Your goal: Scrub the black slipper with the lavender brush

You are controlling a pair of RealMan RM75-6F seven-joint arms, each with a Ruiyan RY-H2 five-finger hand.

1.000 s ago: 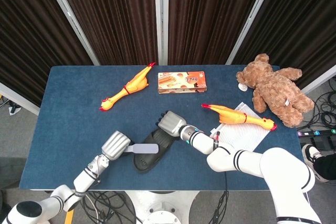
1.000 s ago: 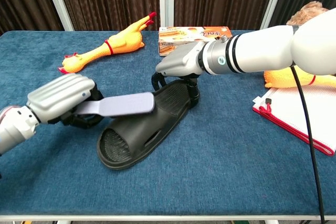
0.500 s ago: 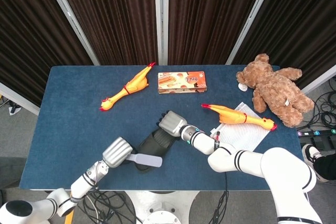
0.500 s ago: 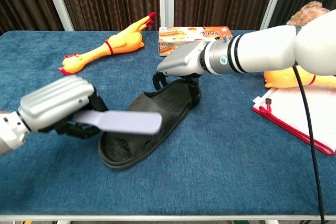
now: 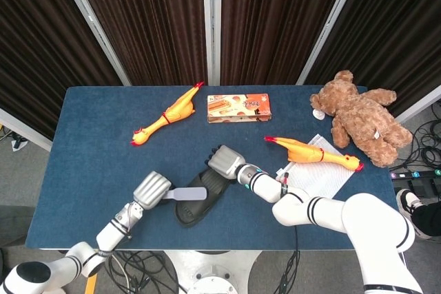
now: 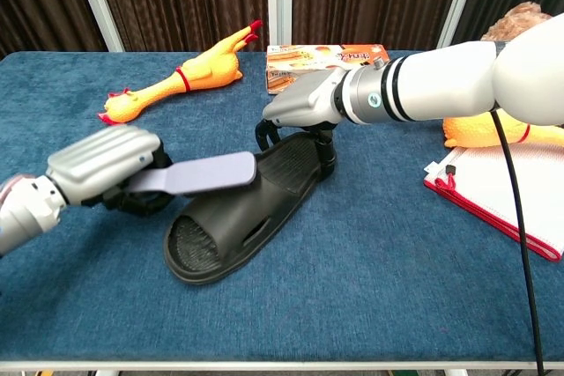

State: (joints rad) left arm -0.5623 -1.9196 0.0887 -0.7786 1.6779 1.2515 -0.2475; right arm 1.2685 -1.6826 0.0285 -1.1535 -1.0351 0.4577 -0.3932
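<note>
Head view high, looking down over whole tabletop (image 5: 89,135); chest view low, close, facing forward; both share slipper (image 5: 196,201) area.

I see a robot test lab: a blue table (image 5: 89,156) closed in by dark curtains (image 5: 148,18) on metal poles (image 5: 210,22), cables (image 5: 431,132) trailing on the grey floor (image 5: 24,184).

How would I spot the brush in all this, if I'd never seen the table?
Start at the blue table and find the black slipper near its front edge. The lavender brush is the flat, pale purple paddle lying over the slipper, gripped by the left robot hand. Nothing else there is that colour.
</note>
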